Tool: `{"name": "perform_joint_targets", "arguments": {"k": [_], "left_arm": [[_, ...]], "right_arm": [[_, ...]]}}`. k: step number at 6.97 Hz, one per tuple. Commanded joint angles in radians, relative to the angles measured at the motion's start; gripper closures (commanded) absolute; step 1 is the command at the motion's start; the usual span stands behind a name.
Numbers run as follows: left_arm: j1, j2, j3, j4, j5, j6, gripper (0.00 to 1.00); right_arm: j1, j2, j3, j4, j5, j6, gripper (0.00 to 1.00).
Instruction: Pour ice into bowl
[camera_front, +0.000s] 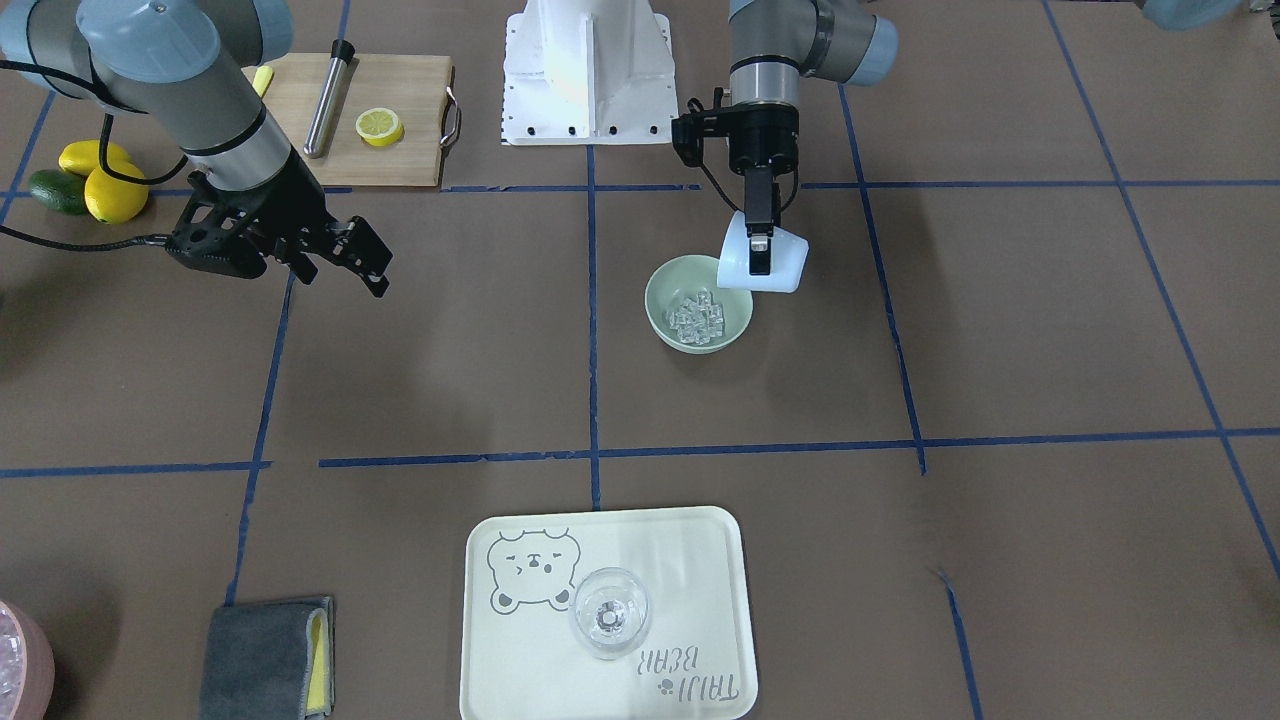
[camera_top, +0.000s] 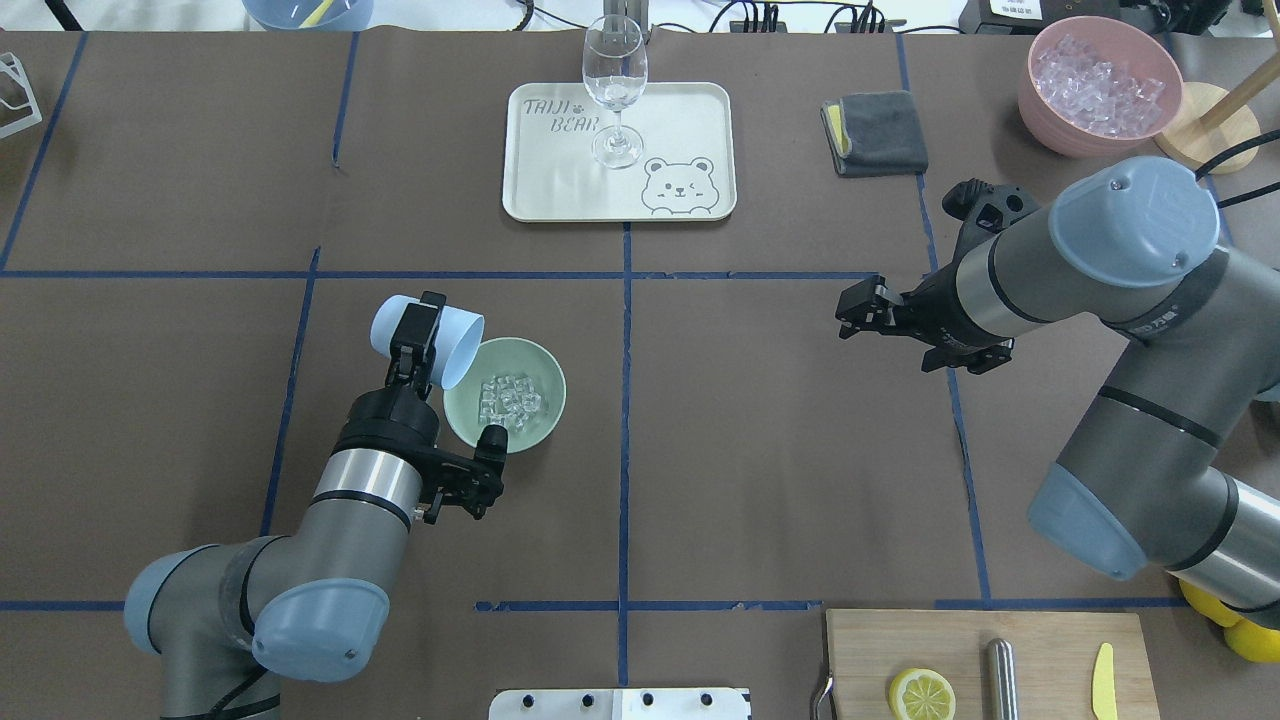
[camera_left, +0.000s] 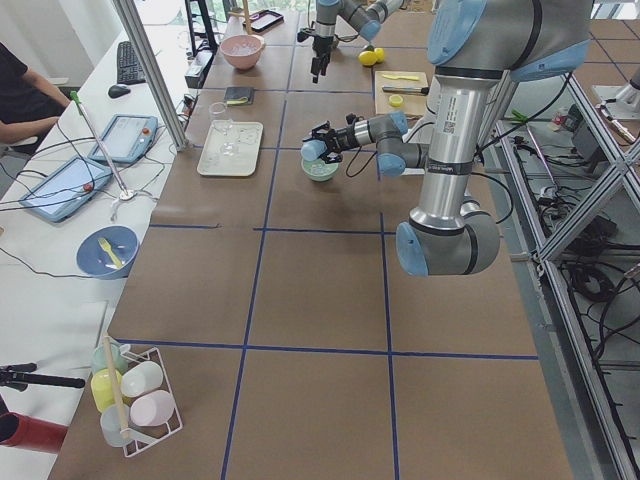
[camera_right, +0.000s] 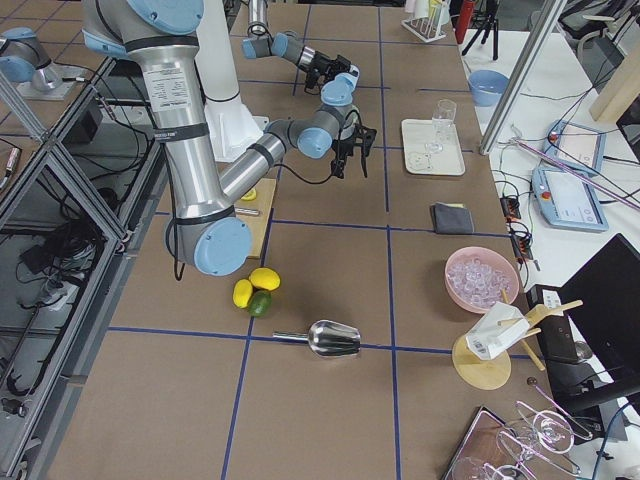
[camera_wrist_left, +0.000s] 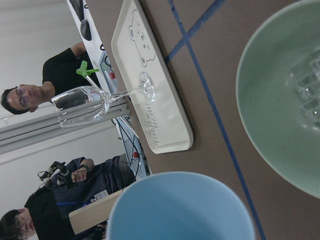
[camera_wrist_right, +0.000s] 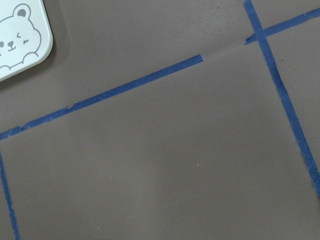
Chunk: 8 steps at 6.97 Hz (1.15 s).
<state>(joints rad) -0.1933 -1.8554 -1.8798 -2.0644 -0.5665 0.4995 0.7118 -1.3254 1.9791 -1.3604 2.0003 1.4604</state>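
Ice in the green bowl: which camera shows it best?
The front-facing view: it looks steeply down into the bowl, so the ice heap shows whole. Overhead shows it nearly as well. The left wrist catches blurred cubes at its edge; side views are too far; the right wrist sees none.

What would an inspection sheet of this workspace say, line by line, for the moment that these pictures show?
Surface: brown table marked with blue tape lines.
Job's things: ice lies in the mint-green bowl; a pale blue cup is tilted on its side, mouth at the bowl's rim.
Clutter: tray with an upright wine glass, grey cloth, pink bowl of cubes, cutting board with a lemon half, metal scoop.
Grippers: left gripper shut on the pale blue cup; right gripper open, empty, above the table.
Cables: a black cable runs to the right gripper's wrist.
Surroundings: a person at a side desk with tablets; a cup rack.
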Motion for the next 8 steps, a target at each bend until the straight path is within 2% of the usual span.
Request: {"name": "perform_joint_targets", "arguments": {"k": [1,2,3,5,6,7,8], "left_arm": [[-0.005,0.114,-0.024,-0.07,-0.044,-0.467,1.0],[-0.011,0.186,-0.027,-0.217,-0.07,-0.613,1.0],[-0.032,0.252,-0.022,-0.264,-0.11,-0.841,1.0],[-0.035,0.367,-0.021,-0.269,-0.113,-1.365,1.0],[-0.035,0.414,-0.015,-0.276,-0.113,-1.548,1.0],[-0.035,0.464,0.007,-0.336,-0.112,-1.737,1.0],[-0.035,0.545,0.055,-0.458,-0.105,-1.76,1.0]], "right_arm": [[0.001,-0.005,-0.002,0.001,0.0,0.0,0.0],[0.003,-0.005,-0.005,0.001,0.0,0.0,0.0],[0.003,-0.003,-0.003,0.001,0.002,0.0,0.0],[0.003,-0.001,0.0,0.001,0.002,0.0,0.0],[0.003,-0.001,0.003,0.0,0.0,0.0,0.0],[0.003,-0.001,0.006,0.0,0.0,0.0,0.0],[0.003,0.0,0.004,0.0,0.0,0.0,0.0]]}}
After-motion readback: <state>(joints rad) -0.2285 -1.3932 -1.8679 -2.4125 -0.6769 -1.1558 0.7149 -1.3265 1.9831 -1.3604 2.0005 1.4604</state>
